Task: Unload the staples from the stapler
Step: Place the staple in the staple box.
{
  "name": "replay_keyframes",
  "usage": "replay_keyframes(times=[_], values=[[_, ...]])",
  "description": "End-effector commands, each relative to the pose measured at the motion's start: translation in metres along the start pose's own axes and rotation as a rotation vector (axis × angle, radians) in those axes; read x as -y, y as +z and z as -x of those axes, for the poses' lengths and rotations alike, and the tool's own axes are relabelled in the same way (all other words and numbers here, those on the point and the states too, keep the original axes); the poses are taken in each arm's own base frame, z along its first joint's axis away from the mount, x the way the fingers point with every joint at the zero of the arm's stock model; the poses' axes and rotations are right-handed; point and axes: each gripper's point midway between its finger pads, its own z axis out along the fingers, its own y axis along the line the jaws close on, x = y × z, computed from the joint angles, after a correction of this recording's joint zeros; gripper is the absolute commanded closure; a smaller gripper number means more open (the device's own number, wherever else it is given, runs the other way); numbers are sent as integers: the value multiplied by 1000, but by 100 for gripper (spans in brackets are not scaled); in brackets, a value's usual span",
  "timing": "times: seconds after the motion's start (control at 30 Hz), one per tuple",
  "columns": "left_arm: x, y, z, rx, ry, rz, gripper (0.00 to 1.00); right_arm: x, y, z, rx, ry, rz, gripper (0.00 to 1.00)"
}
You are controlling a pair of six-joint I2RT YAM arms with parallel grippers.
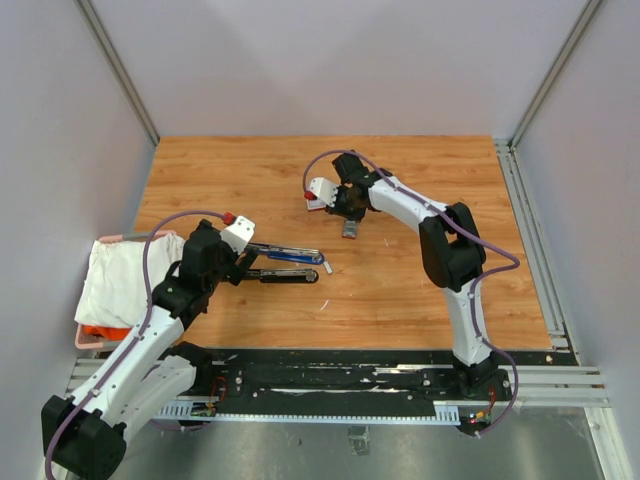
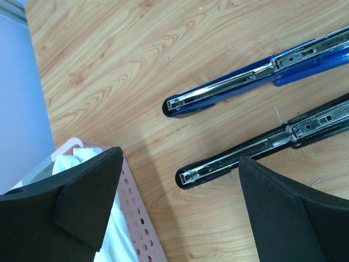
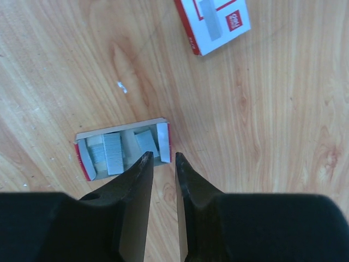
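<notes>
Two staplers lie opened flat on the wood table: a blue stapler (image 1: 290, 254) (image 2: 245, 76) and a black stapler (image 1: 283, 275) (image 2: 262, 144), silvery magazine channels facing up. My left gripper (image 1: 245, 262) (image 2: 180, 218) is wide open and empty, hovering over their near ends. My right gripper (image 1: 343, 208) (image 3: 162, 158) hovers just above a small open cardboard tray (image 1: 349, 229) (image 3: 82, 135), jaws a narrow gap apart with nothing between them. Strips of staples (image 3: 113, 153) lie in that tray. A loose staple (image 2: 278, 114) lies between the staplers.
A red-and-white box sleeve (image 3: 212, 22) lies beyond the tray. A pink perforated basket (image 1: 90, 340) (image 2: 136, 218) with white cloth (image 1: 125, 280) stands at the left edge. A stray staple bit (image 3: 122, 87) lies on the wood. Grey walls enclose the table.
</notes>
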Motion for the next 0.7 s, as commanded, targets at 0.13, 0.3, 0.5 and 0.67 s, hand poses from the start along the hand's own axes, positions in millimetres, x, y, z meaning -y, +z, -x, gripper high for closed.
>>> replay_keyframes(times=[0.13,0.3,0.5,0.67], values=[[-5,2,1,11,-5,27,2,24,3,-7,-22,34,-78,72],[-5,2,1,10,-4,28,2,30,8,-18,-76,30,-120,69],[-4,3,0,8,-2,24,2,30,12,-27,-105,24,-139,60],[-4,3,0,8,-2,23,2,31,16,-28,-110,26,-144,59]])
